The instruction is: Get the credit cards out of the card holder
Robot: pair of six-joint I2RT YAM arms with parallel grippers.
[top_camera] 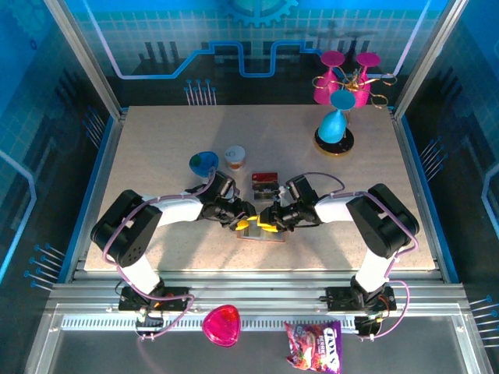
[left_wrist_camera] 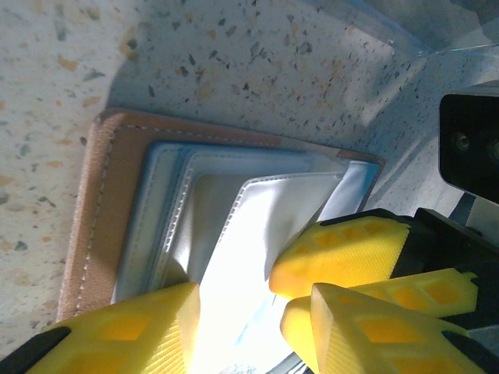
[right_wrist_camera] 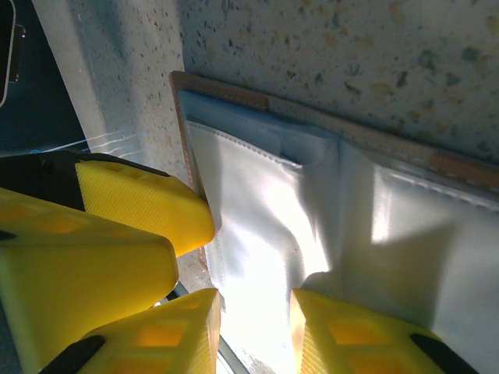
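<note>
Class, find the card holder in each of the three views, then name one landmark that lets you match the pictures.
Top external: the card holder lies open on the table, front centre, partly under the yellow fingers.
Left wrist: centre-left, tan stitched edge to the left, clear sleeves facing the camera.
Right wrist: centre and right, tan edge along the top.
Shared landmark: the yellow fingers meeting over its sleeves.
</note>
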